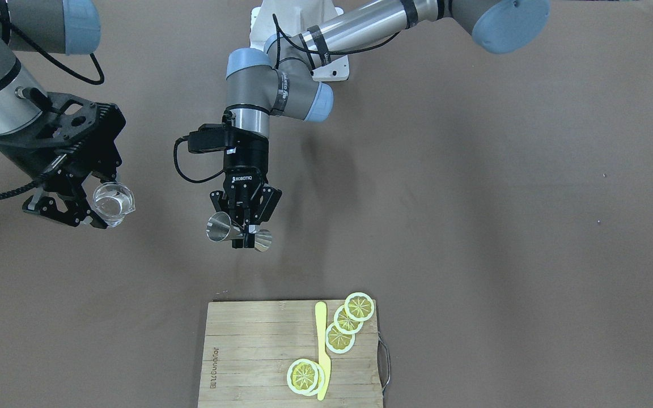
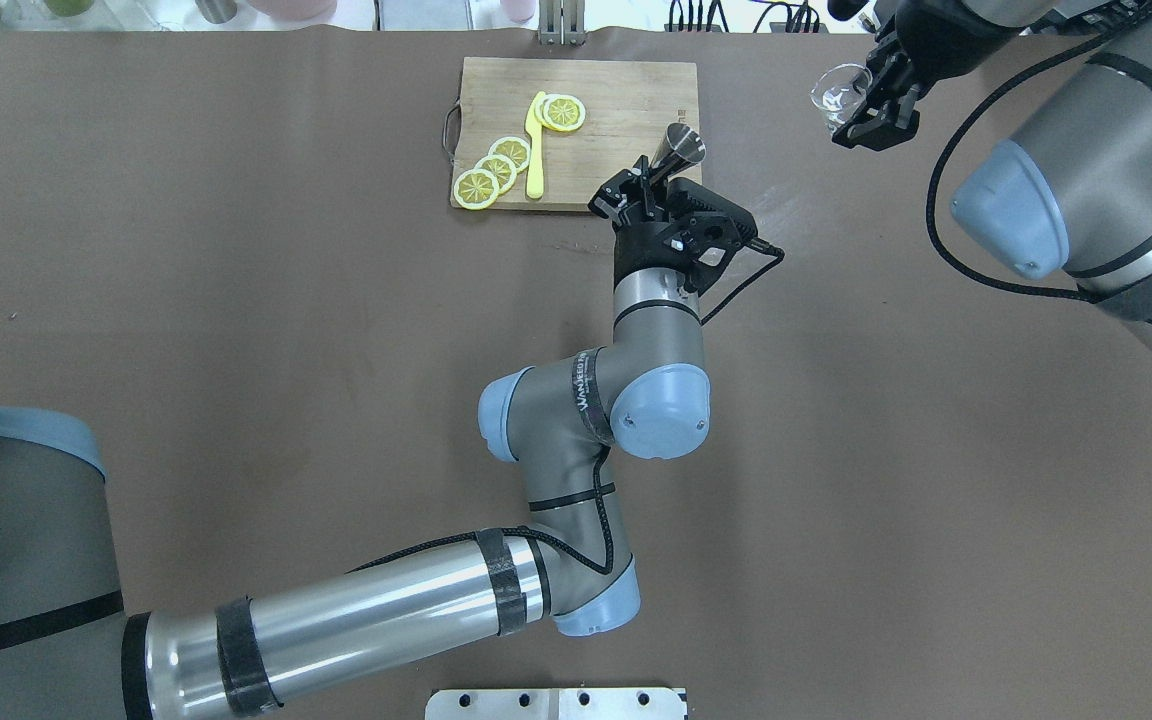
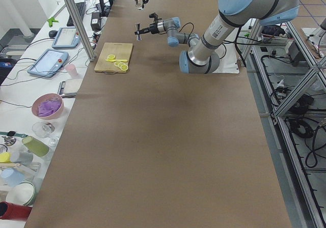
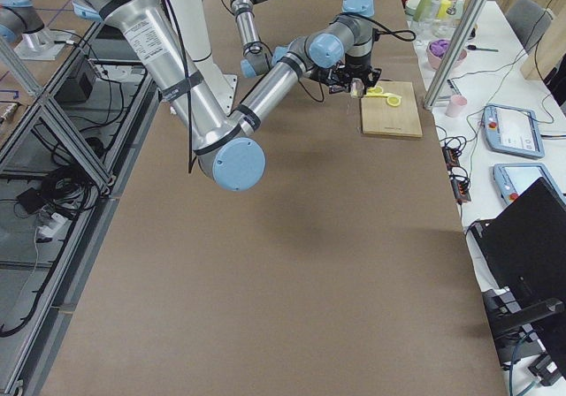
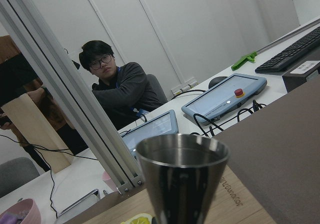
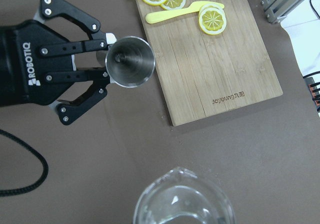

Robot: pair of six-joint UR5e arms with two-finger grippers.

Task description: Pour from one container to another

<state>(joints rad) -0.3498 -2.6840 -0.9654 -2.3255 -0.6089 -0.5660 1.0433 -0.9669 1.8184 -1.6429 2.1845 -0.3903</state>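
Note:
A steel double-cone jigger [image 1: 220, 228] hangs above the brown table, held at its waist, with my left gripper [image 1: 243, 238] shut on it. From the overhead camera the jigger [image 2: 682, 149] sits just past the left gripper [image 2: 652, 181], by the cutting board's near right corner. A small clear glass beaker [image 1: 114, 203] is in my right gripper [image 1: 95, 214], which is shut on it and raised above the table. The right wrist view looks down into the jigger's open cup [image 6: 131, 62], with the beaker's rim [image 6: 182, 200] at the bottom edge. The jigger [image 5: 182, 176] is at the bottom centre of the left wrist view.
A wooden cutting board [image 1: 247, 351] carries several lemon slices [image 1: 340, 337] and a yellow knife [image 1: 322, 348]. Its metal handle [image 1: 385, 362] sticks out at one side. Bowls, cups and tablets stand on a side desk [image 3: 48, 106] beyond the table's edge.

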